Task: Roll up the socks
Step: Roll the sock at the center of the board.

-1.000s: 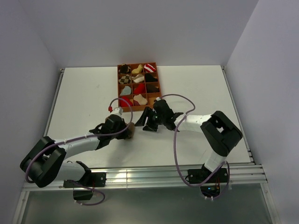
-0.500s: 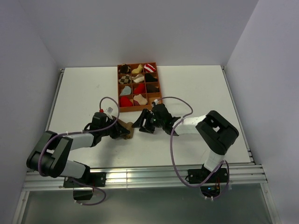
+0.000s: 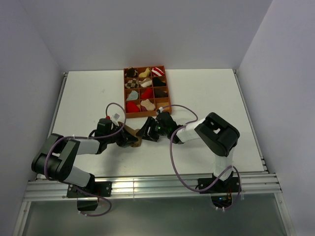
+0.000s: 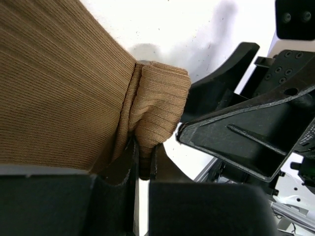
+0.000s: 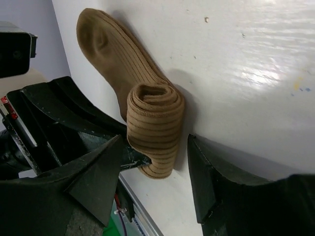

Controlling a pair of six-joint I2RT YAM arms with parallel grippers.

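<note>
- Top external view: the plain brown ribbed fabric sock (image 3: 133, 135) lies on the white table (image 3: 206, 98), near the orange compartmented tray (image 3: 124, 96) of small bundles but apart from it.
  - The left gripper (image 3: 129, 139) comes in low from the left and the right gripper (image 3: 147, 132) from the right, and they meet at the sock.
  - Whether either pair of fingers is apart or together cannot be read from this height.
- Left wrist view: the left gripper (image 4: 141, 155) has its fingers drawn together on a fold of fabric at the edge of the sock's rolled end (image 4: 160, 98).
  - The unrolled length spreads flat across the left of the picture.
  - Judgement: this pinch is there to anchor the roll so that it does not spring open.
  - The right gripper's black fingers stand just beside the roll on its far side.
- Right wrist view: the roll (image 5: 153, 120) shows end-on as a tight spiral, sitting on the table with the flat remainder of the sock (image 5: 110, 46) running away from it.
  - The right gripper (image 5: 153, 140) has its fingers apart, one on each side of the roll. The right-hand one shows a clear gap, and contact on the other side cannot be confirmed.
  - Judgement: the fingers straddle the roll so as to close on it or drive it further along the flat part.
  - About half the sock looks wound, so rolling is partly complete.
</note>
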